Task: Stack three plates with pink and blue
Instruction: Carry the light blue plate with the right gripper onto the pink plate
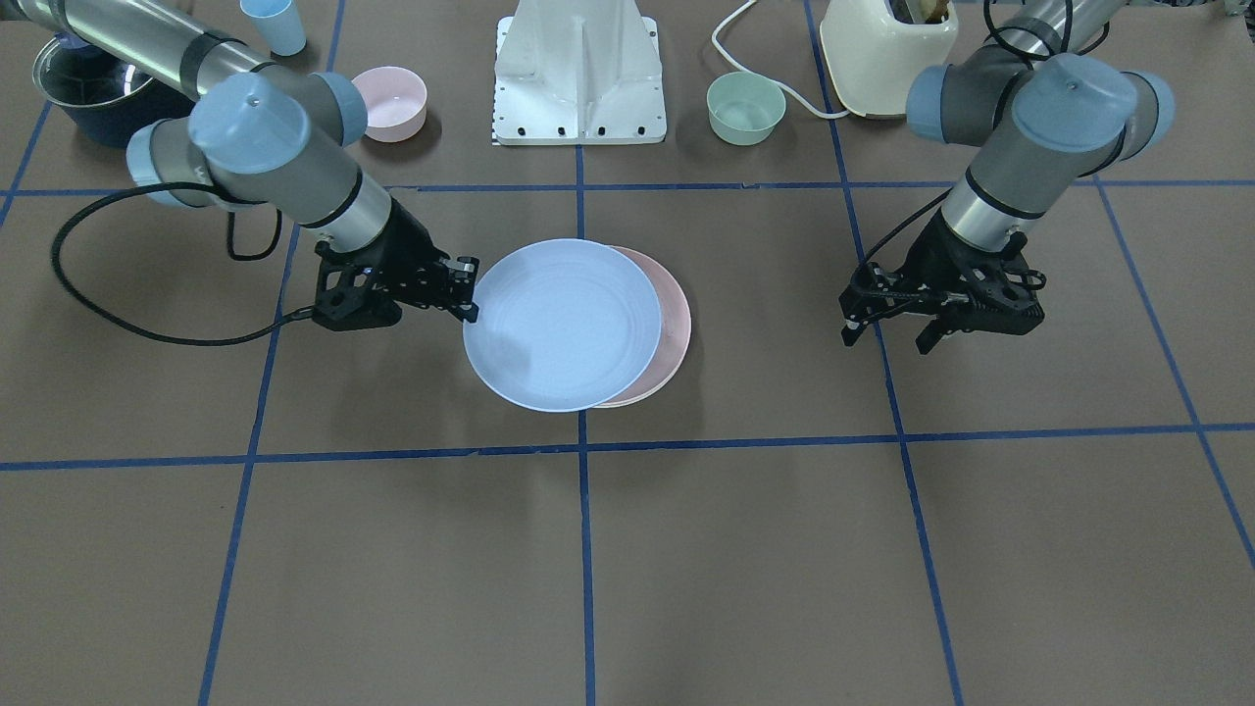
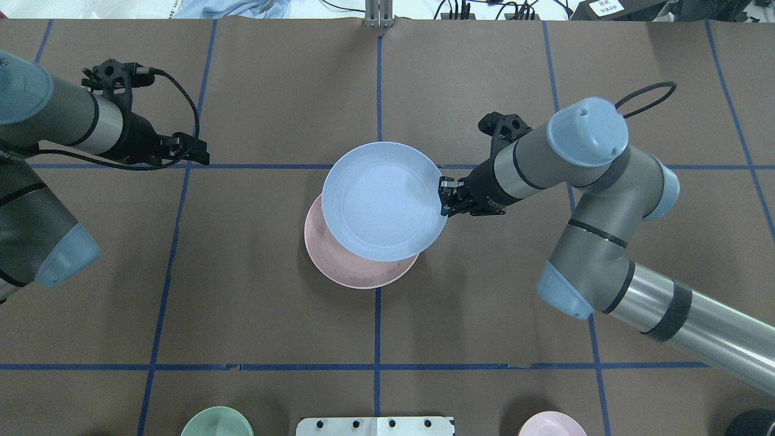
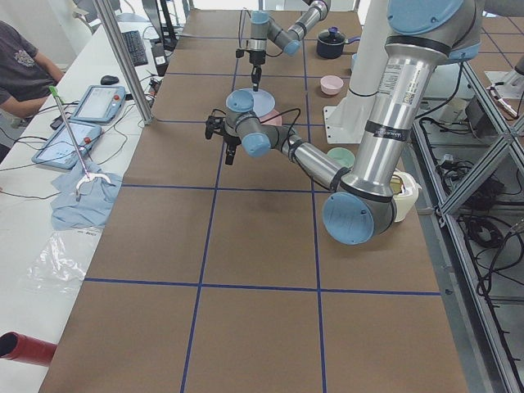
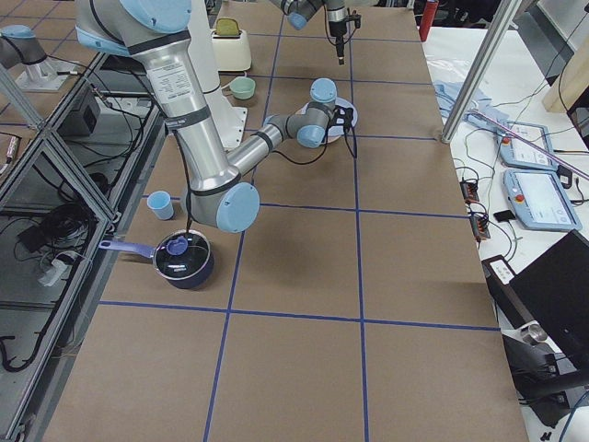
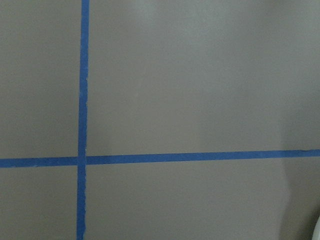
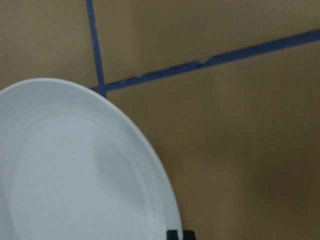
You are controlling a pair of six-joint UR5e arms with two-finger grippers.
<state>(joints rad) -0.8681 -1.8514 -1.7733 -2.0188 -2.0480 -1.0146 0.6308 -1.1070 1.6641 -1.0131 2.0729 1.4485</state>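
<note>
The light blue plate (image 2: 381, 200) (image 1: 561, 324) hangs a little above the pastel pink plate (image 2: 357, 272) (image 1: 672, 333), shifted off its centre and covering most of it. The pink plate lies flat on the table's middle. My right gripper (image 2: 445, 197) (image 1: 469, 289) is shut on the blue plate's rim. In the right wrist view the blue plate (image 6: 75, 170) fills the lower left. My left gripper (image 2: 197, 151) (image 1: 887, 328) is open and empty, well apart from the plates. No cream-green plate shows.
Near the robot's white base (image 1: 580, 74) stand a small pink bowl (image 1: 390, 101), a mint-green bowl (image 1: 746, 106), a light blue cup (image 1: 275, 25), a dark pot (image 1: 88, 88) and a cream toaster (image 1: 887, 49). Blue tape lines cross the brown table.
</note>
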